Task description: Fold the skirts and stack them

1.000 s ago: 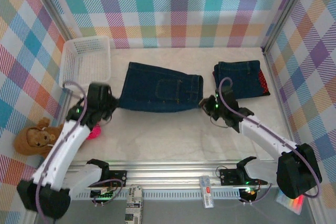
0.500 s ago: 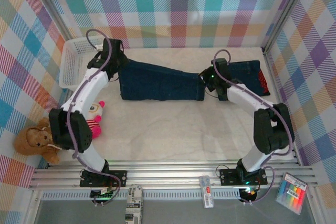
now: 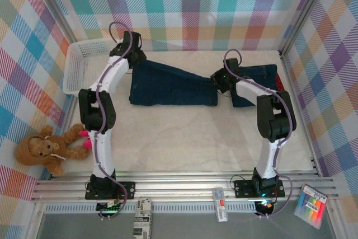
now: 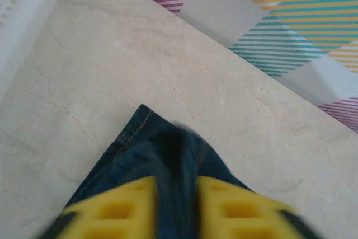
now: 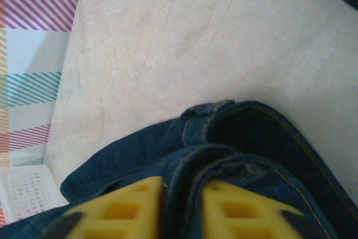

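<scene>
Matt denim skirt (image 3: 170,85), smooth stone-look table (image 3: 196,132)

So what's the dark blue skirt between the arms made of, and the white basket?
The dark blue skirt looks like denim: matte woven cloth with tan stitching along its hem. The white basket looks like moulded plastic, smooth, its walls a mesh of small holes.

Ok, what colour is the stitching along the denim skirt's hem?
Golden-tan stitching on the dark blue denim skirt, clearest in the right wrist view.
</scene>
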Available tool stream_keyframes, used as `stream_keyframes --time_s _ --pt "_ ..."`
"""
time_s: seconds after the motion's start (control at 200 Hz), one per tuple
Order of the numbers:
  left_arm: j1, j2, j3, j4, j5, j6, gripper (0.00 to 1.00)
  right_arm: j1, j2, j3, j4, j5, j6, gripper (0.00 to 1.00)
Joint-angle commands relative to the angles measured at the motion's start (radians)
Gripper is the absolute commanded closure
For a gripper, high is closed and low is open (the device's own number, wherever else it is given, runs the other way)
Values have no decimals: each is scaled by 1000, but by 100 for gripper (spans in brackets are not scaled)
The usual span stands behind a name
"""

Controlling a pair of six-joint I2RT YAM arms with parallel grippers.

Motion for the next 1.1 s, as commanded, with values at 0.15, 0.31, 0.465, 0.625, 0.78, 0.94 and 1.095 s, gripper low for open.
stream_keyframes --time_s 0.15,0.31,0.465,0.625,0.78,0.94,1.095 --pt "9 -37 47 -118 144 -37 0 6 -44 70 -29 -112 -188 1" --pt "-26 -55 -77 -38 364 -67 0 92 -35 72 -62 -94 -271 1" --pt "-29 39 -98 9 458 -96 0 140 49 124 -100 -66 -288 1" --pt "-27 109 -126 13 449 -97 0 137 94 135 -186 -34 -326 1" --pt "-25 63 -331 76 413 -104 0 111 62 16 -143 -77 -328 1" --pt "-30 -101 -676 242 468 -178 0 111 -30 -111 -141 -121 -403 1" --pt "-41 -315 -855 197 454 -195 0 114 -168 -204 -84 -186 -486 1"
